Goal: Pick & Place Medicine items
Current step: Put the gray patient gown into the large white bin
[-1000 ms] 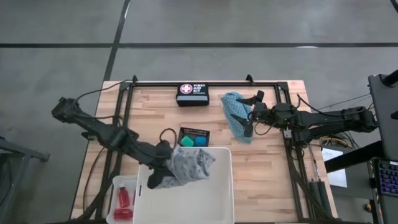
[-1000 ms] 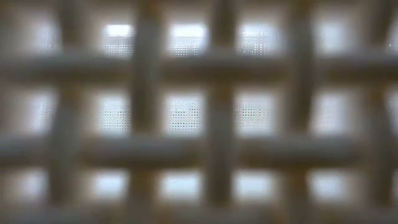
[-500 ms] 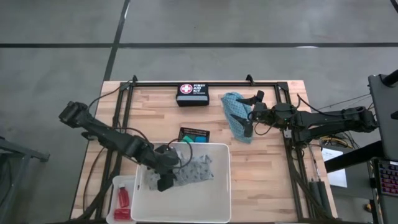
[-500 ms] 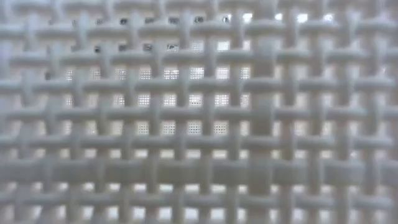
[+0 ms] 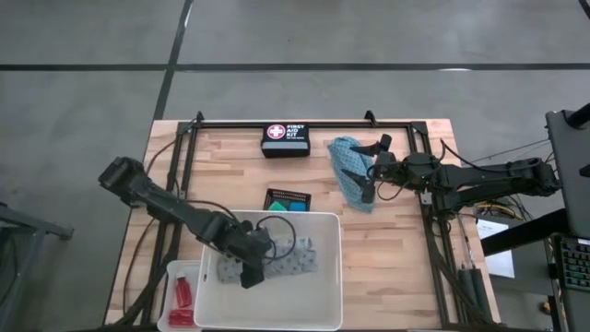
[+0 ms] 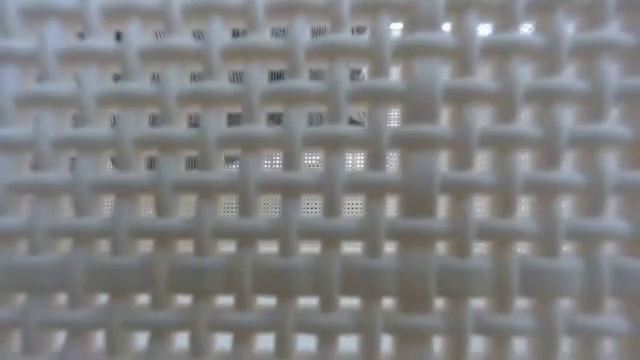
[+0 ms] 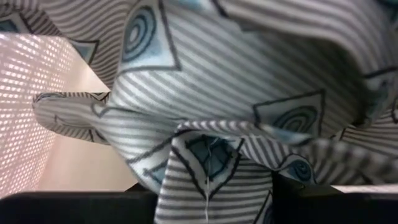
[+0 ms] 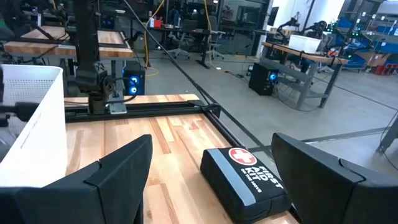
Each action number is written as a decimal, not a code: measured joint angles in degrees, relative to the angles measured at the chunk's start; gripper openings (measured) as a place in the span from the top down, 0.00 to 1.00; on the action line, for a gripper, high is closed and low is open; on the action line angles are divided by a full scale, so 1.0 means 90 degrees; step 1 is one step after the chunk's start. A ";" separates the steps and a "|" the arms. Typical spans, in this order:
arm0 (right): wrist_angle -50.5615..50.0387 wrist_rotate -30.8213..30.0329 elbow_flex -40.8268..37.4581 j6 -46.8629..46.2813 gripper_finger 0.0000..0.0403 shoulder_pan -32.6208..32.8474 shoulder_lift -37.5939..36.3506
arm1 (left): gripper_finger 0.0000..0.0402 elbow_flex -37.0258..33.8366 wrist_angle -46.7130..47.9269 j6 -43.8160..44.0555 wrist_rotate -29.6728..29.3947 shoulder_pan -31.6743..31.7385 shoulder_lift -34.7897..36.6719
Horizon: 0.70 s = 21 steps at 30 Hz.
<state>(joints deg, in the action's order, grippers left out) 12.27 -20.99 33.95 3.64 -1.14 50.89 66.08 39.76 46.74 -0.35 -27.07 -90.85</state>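
Grey patterned cloth [image 5: 293, 257] is lying inside the big white plastic tub [image 5: 327, 277] at six o'clock, left gripper [image 5: 249, 276] clamping it. Right gripper [image 5: 369, 171], fingers apart, is hovering by the teal cloth [image 5: 348, 164] at two o'clock.

Patterned cloth [image 5: 293, 259] in big tub [image 5: 324, 297]; mesh tray [image 5: 287, 197] behind tub; bottles [image 5: 183, 293] left of tub.

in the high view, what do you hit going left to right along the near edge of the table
red bottles → white tub, holding the grey cloth and left gripper
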 joint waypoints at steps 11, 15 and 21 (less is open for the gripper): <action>0.0000 0.0002 0.0000 0.0000 0.19 0.0000 0.0000 | 0.69 0.0000 0.0041 -0.0022 0.0703 0.0046 -0.0938; 0.0000 0.0002 0.0000 0.0000 0.19 0.0000 0.0000 | 0.69 0.0000 -0.0029 -0.0021 0.0780 0.0148 -0.0962; 0.0000 -0.0001 0.0000 0.0000 0.19 0.0002 0.0000 | 0.65 0.0000 -0.0097 -0.0017 0.0783 0.0157 -0.0959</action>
<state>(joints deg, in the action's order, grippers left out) 12.27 -20.99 33.95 3.64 -1.13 50.89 66.08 38.89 46.59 6.70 -25.65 -99.48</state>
